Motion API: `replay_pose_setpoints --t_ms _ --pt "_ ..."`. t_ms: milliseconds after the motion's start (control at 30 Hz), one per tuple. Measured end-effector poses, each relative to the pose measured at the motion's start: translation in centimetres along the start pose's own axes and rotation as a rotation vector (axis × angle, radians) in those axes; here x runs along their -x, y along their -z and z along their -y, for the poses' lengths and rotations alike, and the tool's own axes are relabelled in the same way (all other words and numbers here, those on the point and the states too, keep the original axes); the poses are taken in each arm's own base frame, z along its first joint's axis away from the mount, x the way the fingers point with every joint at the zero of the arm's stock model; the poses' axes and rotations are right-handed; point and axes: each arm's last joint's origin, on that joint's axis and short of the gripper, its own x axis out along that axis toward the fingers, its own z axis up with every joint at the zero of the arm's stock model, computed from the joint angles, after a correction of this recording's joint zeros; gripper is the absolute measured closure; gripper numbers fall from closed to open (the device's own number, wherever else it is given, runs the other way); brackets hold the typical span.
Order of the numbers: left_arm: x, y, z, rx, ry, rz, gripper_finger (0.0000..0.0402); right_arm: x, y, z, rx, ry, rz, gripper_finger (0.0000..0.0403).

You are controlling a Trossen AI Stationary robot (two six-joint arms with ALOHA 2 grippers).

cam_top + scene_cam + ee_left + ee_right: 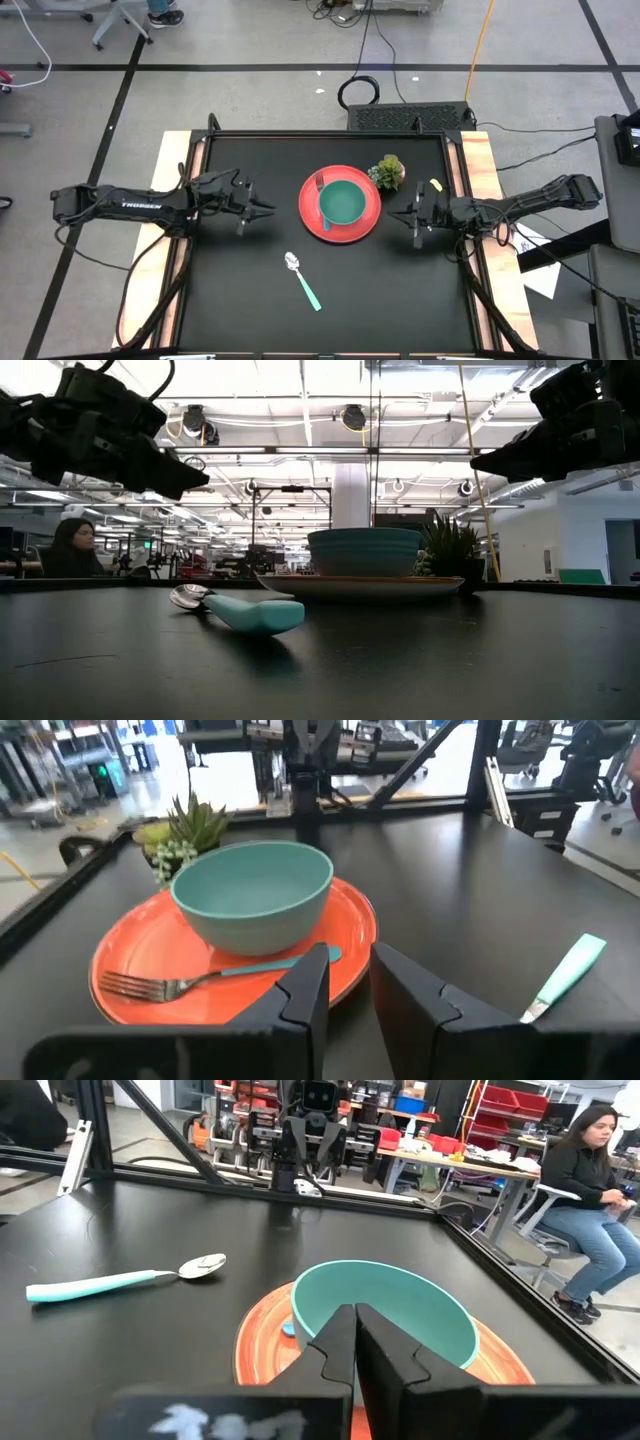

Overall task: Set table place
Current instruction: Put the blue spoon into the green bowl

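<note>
Black table [230, 290], pale wooden strips on both short sides. Red plate [366, 226] set a little toward the far edge and right of centre, flat, round, so no long axis to speak of. Teal bowl [342, 203] upright on plate, roughly centred. Fork [320, 184] lying on plate beside bowl, on the far-left part; tines toward far rim, teal handle running back under the bowl's side. Small potted succulent [388, 172] just beside plate's far-right rim, on the table.

Spoon [302, 280] on bare table, near side of plate, apart from it. Long axis diagonal: metal bowl end toward plate, teal handle trailing toward the near edge and slightly right.

Left gripper [262, 210] hovering left of plate, above table, pointed at it; fingers [300, 1000] slightly parted, nothing between them. Right gripper [395, 216] hovering just right of plate, pointed at it; fingers [335, 1345] pressed together, empty.

Seated person [585, 1190] in room beyond table.
</note>
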Motion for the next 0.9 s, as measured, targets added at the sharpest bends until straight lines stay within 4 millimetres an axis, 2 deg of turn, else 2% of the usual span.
replay_pose_setpoints --t_ms 200,367,567,767,900 --pt "0.1 0.2 0.0 -0.015 -0.009 0.007 0.0321 0.0 0.0 0.0 0.001 -0.005 -0.004 0.0403" --pt "0.1 0.2 0.0 -0.019 -0.009 0.006 0.0321 0.0 0.1 -0.3 -0.002 -0.116 0.001 0.0403" --pt "0.1 0.2 0.0 -0.021 -0.008 0.005 0.0321 -0.1 -0.6 -0.4 -0.134 -0.155 0.061 0.0403" --pt "0.1 0.2 0.0 -0.011 -0.008 0.003 0.0321 -0.8 -0.6 -1.0 -0.117 -0.178 0.075 0.0403" --pt "0.1 0.2 0.0 -0.011 -0.008 0.003 0.0321 -1.7 -1.8 -1.7 -0.095 -0.203 0.092 0.0392"
